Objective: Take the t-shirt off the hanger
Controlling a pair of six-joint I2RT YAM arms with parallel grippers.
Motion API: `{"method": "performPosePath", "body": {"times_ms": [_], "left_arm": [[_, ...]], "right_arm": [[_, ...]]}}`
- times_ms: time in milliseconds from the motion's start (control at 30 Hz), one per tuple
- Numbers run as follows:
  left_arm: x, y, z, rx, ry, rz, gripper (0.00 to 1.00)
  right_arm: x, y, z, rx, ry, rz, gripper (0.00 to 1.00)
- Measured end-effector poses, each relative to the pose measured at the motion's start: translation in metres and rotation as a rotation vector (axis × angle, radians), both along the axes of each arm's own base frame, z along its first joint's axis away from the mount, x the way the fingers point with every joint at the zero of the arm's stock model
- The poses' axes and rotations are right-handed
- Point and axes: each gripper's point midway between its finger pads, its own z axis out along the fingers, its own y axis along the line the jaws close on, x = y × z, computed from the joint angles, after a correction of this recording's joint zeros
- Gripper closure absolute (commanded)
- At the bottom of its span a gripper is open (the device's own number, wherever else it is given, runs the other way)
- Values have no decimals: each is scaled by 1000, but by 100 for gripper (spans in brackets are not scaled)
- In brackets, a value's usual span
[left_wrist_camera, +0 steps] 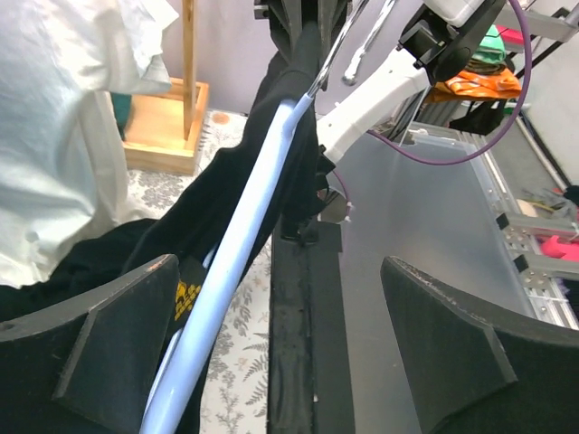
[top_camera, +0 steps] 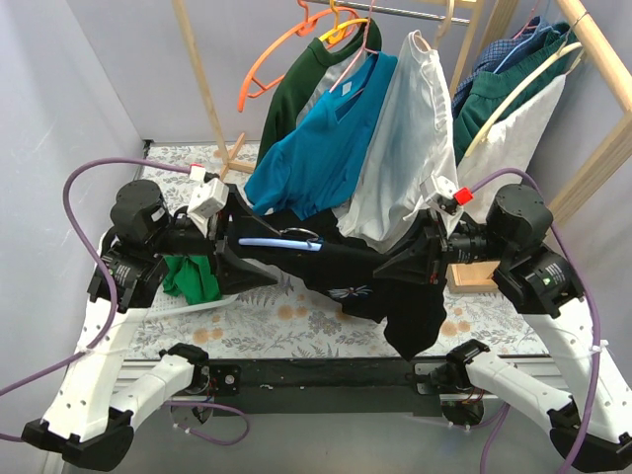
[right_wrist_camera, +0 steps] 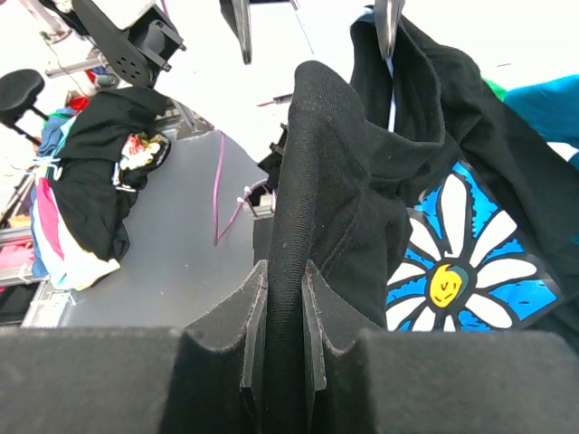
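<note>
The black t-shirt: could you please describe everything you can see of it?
The black t-shirt looks like soft cotton, with a blue-and-white daisy print. It hangs bunched above the table, one end drooping low. The right claw is shut on a fold. A pale blue hanger lies along the fabric, passing between the fingers of the open left claw.

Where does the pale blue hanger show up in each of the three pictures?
Top external: left of centre, the pale blue hanger lies across the black t-shirt.
Left wrist: a long diagonal bar, bottom left to top centre, against the shirt.
Right wrist: a thin pale strip at the top, in the shirt's opening.
Shared landmark: the black t-shirt, in all three.
</note>
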Motion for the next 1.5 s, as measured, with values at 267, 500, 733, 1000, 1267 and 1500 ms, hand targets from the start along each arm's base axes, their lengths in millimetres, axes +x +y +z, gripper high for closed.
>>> {"method": "performPosePath", "body": {"times_ms": [267, 500, 733, 1000, 1267, 1500], "left_arm": [[13, -6, -5, -6, 31, 13, 30], [26, -13, -12, -2, 66, 19, 37], [30, -23, -22, 9, 92, 21, 64], [34, -27, -26, 18, 98, 48, 100], [35, -28, -53, 68, 136, 79, 100], [32, -18, -64, 107, 141, 150, 100]], "right_arm": [[7, 9, -6, 19, 41, 27, 99], [10, 13, -13, 26, 74, 40, 99], [12, 16, -15, 24, 117, 57, 99], [12, 17, -20, 10, 127, 57, 99], [32, 11, -33, -30, 27, -114, 21], [54, -18, -48, -112, -67, -379, 18]]}}
